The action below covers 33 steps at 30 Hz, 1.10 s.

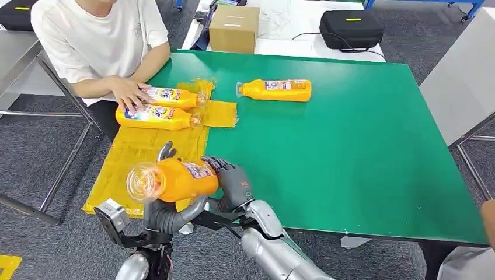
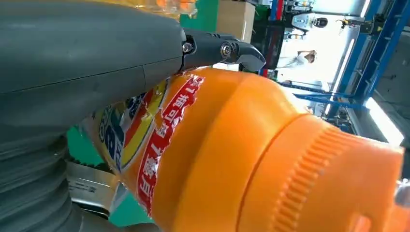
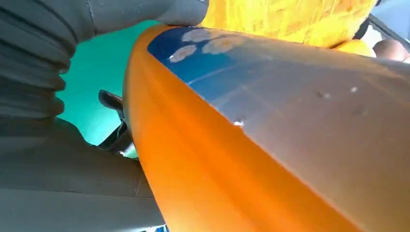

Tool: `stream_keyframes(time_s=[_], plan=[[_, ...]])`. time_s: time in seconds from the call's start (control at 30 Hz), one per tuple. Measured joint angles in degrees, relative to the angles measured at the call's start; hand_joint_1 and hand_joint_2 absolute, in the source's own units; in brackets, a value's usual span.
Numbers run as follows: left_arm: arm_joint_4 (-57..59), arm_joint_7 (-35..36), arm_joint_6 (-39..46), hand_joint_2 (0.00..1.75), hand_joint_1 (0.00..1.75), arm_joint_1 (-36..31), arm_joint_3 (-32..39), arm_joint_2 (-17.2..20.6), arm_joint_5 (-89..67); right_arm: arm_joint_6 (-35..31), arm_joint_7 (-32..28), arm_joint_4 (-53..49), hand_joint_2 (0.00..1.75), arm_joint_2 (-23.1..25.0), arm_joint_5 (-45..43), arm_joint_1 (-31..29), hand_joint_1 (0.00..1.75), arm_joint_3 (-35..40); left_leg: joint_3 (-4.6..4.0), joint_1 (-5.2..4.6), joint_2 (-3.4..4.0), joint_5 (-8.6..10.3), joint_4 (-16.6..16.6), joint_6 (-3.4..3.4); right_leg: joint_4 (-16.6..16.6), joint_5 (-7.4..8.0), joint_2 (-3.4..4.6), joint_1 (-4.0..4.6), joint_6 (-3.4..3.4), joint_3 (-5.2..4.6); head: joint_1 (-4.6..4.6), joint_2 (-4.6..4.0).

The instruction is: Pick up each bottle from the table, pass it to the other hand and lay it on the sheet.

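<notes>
Orange bottle (image 1: 175,179) is held sideways over the near edge of the yellow sheet (image 1: 140,153), cap end pointing at the camera. Left hand (image 1: 166,207) wraps it from below, right hand (image 1: 230,182) is clamped on its other end, so both grip it. Two more bottles (image 1: 160,108) lie on the sheet under a person's hand (image 1: 129,93). Fourth bottle (image 1: 277,90) lies on the green tabletop (image 1: 350,151), well apart.
</notes>
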Motion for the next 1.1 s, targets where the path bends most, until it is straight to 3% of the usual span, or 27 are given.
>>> stream_keyframes(time_s=[0.17,0.3,0.33,0.37,0.4,0.43,0.63,0.67,1.1], plan=[[-0.04,0.2,-0.52,1.75,0.0,0.01,0.24,0.0,0.81,-2.79,1.31,0.65,1.75,0.07,2.85,-0.31,1.75,0.83,0.0,0.0,0.01,0.0,0.0,0.0,0.0,0.0,0.0,0.0,0.0,-0.01,-0.02,0.0],[-0.17,1.27,-1.25,1.75,0.0,-0.06,0.83,0.0,2.15,-7.04,3.69,1.71,1.75,0.09,8.2,-0.92,1.55,2.67,0.0,0.01,0.01,0.0,0.0,0.0,0.0,0.0,0.0,0.01,0.0,-0.01,0.0,0.0],[-0.17,1.55,-1.94,1.75,1.1,0.0,0.94,0.0,3.27,-7.26,3.69,2.01,1.75,0.2,8.24,-0.97,1.41,3.08,0.0,0.0,0.01,0.0,0.0,0.0,0.0,0.0,0.0,0.01,0.0,-0.01,-0.02,0.0],[-0.17,1.68,-2.53,1.75,1.75,0.01,1.2,0.0,4.32,-7.28,3.61,2.31,1.75,0.24,8.13,-1.08,0.89,3.28,0.0,0.01,0.01,0.0,0.0,0.0,0.0,0.0,0.0,0.01,0.0,-0.01,-0.02,0.0],[-0.17,1.7,-2.95,1.75,1.75,0.02,1.4,0.0,5.07,-7.17,3.22,2.51,1.75,0.28,7.68,-1.18,0.14,3.45,0.0,0.01,0.01,0.0,0.0,0.0,0.0,0.0,0.0,0.01,0.0,-0.02,0.0,0.0],[-0.24,1.64,-3.15,1.75,1.75,0.02,1.49,0.0,5.71,-6.93,2.69,2.69,1.75,0.39,7.03,-1.29,0.0,3.65,0.0,0.0,0.01,0.0,0.0,0.0,0.0,0.0,0.0,0.0,0.0,-0.02,-0.02,0.0],[-1.03,-0.09,-5.27,1.75,1.75,-1.04,2.47,-0.18,10.49,-3.67,-3.95,3.39,1.75,1.14,0.79,-0.59,0.0,4.98,0.0,0.0,-0.02,0.0,0.0,0.0,0.0,0.0,-0.01,0.0,0.0,-0.02,0.0,0.0],[-1.09,-0.31,-5.93,1.75,1.75,-1.17,2.51,-0.17,11.19,-3.67,-4.86,3.39,0.0,1.29,-0.42,-0.42,0.0,4.96,0.01,0.0,0.0,0.0,0.0,0.0,0.0,0.0,0.0,0.0,0.0,-0.02,-0.02,0.0],[-1.25,-0.87,-6.25,1.75,1.75,-4.06,2.64,-0.17,12.68,-5.51,-13.15,1.01,0.0,1.07,-10.29,1.03,0.0,4.57,0.01,0.0,0.02,0.01,0.0,0.0,0.0,0.01,0.01,0.01,0.0,-0.05,0.0,0.0]])
